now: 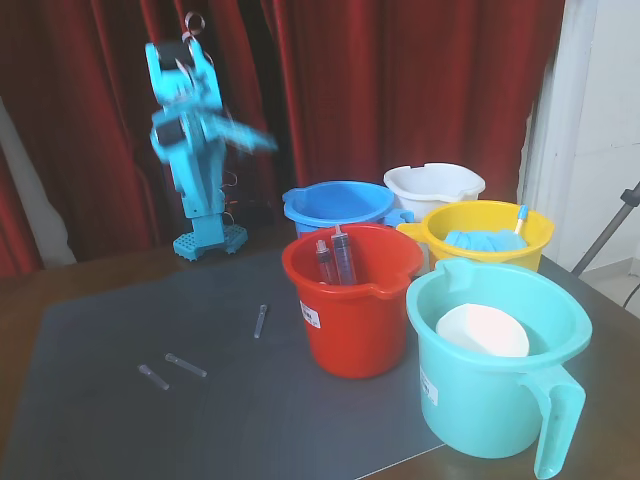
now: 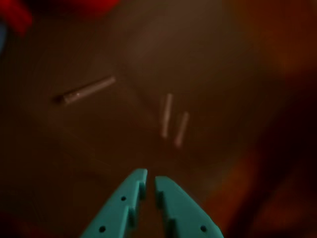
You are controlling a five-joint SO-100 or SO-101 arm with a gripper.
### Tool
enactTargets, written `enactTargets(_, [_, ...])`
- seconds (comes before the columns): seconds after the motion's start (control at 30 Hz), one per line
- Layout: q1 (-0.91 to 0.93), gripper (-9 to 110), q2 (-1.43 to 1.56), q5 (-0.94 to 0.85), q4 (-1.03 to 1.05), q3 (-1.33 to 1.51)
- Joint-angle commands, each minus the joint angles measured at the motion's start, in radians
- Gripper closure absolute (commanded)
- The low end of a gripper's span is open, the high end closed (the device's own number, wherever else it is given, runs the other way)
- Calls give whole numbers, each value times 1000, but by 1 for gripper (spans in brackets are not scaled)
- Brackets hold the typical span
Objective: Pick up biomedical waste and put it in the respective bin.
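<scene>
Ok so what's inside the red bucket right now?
In the fixed view, the red bucket holds two syringes with dark contents, standing upright against its back wall. Their lower ends and the bucket's floor are hidden by the front wall, so anything lying there can't be seen.

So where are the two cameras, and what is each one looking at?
Fixed view: stands off the table's front, looking across the grey mat at the buckets; the whole blue arm shows at the back, blurred.
Wrist view: rides on the arm, looking down at the table; only the teal hand shows, fingers nearly together, nothing between them.
Shared: three small tubes, such as and, lying loose.
</scene>
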Motion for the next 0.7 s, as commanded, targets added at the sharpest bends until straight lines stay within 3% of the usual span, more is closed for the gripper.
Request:
enactTargets(0.0, [11,101,-141,-2,0,-101])
enactTargets(0.43, [69,100,-295,48,-84,-92])
enactTargets(0.67, [83,83,-374,43,-221,-95])
